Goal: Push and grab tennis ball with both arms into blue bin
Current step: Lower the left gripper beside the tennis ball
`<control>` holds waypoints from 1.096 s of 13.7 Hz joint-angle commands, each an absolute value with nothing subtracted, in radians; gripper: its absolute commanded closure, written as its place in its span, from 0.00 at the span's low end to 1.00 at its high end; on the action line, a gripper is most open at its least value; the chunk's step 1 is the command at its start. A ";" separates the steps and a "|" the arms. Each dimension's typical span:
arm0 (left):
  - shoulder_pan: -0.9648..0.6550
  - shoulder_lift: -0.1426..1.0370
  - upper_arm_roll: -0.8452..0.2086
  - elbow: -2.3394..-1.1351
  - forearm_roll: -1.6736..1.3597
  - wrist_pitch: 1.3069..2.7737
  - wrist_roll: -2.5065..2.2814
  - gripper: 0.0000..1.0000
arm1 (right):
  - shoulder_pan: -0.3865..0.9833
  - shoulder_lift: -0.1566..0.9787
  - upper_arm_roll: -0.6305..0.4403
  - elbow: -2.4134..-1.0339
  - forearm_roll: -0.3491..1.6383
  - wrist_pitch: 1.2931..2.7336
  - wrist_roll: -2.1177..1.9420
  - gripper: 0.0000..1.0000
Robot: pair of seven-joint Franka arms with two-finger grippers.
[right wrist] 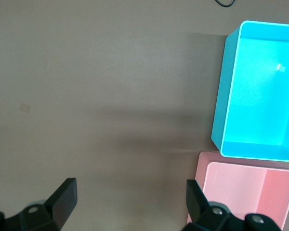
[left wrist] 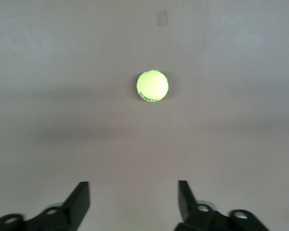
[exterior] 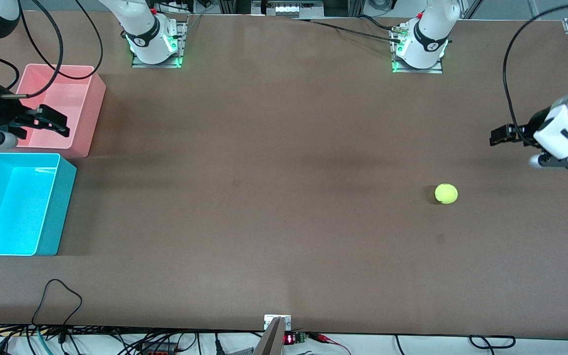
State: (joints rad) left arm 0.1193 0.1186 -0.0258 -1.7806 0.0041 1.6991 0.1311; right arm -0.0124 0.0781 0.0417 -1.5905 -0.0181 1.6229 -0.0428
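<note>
A wide brown table (exterior: 274, 162) fills the front view, with the two arm bases bolted along its top edge, green lights glowing at their feet, and a tangle of black cables (exterior: 116, 340) hanging past its bottom edge. The tennis ball (exterior: 446, 194) lies alone on the bare surface at the lower right of that view, while the blue bin (exterior: 47, 217) sits at the left edge just below the pink bin (exterior: 91, 113), both empty. The left gripper (exterior: 498, 135) hangs at the right edge, above the ball in the frame, jaws spread and empty, and the right gripper (exterior: 54, 121) hovers over the pink bin, jaws spread wide and empty.
</note>
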 commanded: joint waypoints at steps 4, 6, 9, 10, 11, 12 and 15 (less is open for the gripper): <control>0.199 0.276 -0.031 -1.766 -0.008 1.755 0.542 0.79 | -0.028 0.097 0.041 -1.586 -0.018 1.612 -0.034 0.00; 0.199 0.323 -0.029 -1.766 -0.005 1.804 0.685 0.88 | -0.026 0.098 0.043 -1.586 -0.018 1.617 -0.034 0.00; 0.201 0.405 -0.028 -1.769 0.011 1.880 0.846 1.00 | -0.026 0.100 0.043 -1.586 -0.018 1.617 -0.034 0.00; 0.207 0.428 -0.026 -1.769 0.014 1.913 0.952 1.00 | -0.026 0.100 0.043 -1.586 -0.018 1.617 -0.034 0.00; 0.207 0.452 -0.026 -1.769 0.023 1.948 1.073 1.00 | -0.026 0.100 0.043 -1.586 -0.018 1.617 -0.034 0.00; 0.207 0.471 -0.026 -1.766 0.028 1.972 1.151 1.00 | -0.028 0.100 0.043 -1.586 -0.018 1.617 -0.034 0.00; 0.195 0.488 -0.032 -1.770 0.101 2.028 1.329 1.00 | -0.029 0.100 0.043 -1.586 -0.018 1.617 -0.034 0.00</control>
State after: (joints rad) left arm 0.2025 0.4829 -0.0275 -1.7819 0.0542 1.9988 1.2042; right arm -0.0200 0.1000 0.0360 -1.5913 -0.0181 1.6227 -0.0423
